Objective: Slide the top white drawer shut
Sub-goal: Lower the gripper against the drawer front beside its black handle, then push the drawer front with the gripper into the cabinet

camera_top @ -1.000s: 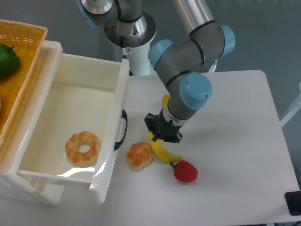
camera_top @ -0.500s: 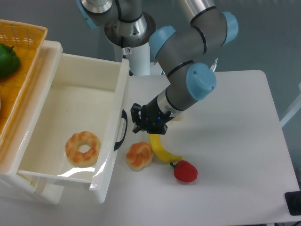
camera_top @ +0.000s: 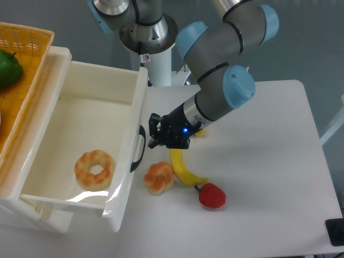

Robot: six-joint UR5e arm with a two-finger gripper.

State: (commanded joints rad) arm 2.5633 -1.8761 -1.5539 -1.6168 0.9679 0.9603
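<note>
Presently: gripper [camera_top: 152,131] at frame centre, fingers parted and empty, just right of black handle [camera_top: 140,148] on top white drawer [camera_top: 80,115], pulled out across left half of frame, front running top-to-bottom; push leftward indicated.

so I'm looking at the top white drawer [camera_top: 80,113], glossy cream plastic box, pulled way out over the table, curved black handle on its front, a ring-shaped pastry sitting inside.
</note>
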